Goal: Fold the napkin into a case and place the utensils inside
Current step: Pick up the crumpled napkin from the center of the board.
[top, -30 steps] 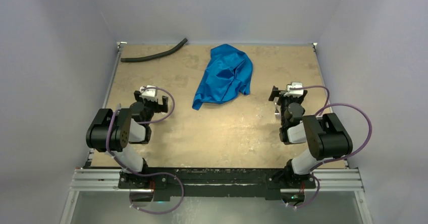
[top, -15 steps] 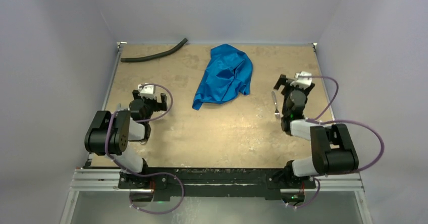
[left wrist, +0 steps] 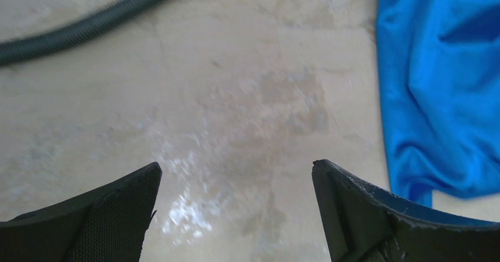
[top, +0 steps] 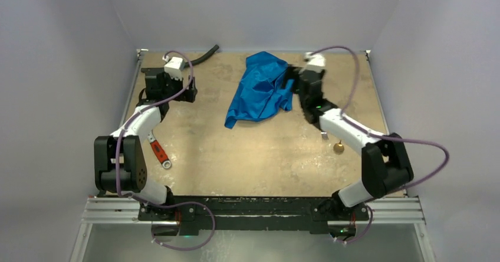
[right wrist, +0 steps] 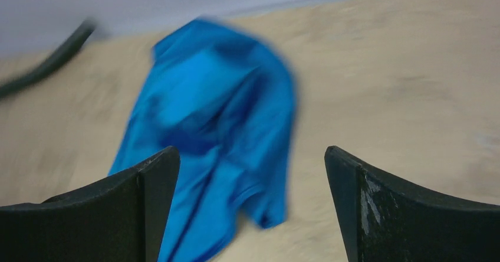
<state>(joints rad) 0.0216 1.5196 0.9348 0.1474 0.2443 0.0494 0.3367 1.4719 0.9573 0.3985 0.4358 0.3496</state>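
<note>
Blue napkin, a crumpled heap.

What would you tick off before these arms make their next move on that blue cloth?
1. Left gripper open and empty: ok.
2. Right gripper open and empty: ok.
3. Napkin lying flat for folding: not ok, it is a crumpled heap.
4. Right gripper at the napkin's edge: not ok, it is still high above the table.
5. Left gripper at the napkin: not ok, it hangs to the napkin's left over bare table.
6. Spoon and fork off the napkin: ok, both lie apart from it.
</note>
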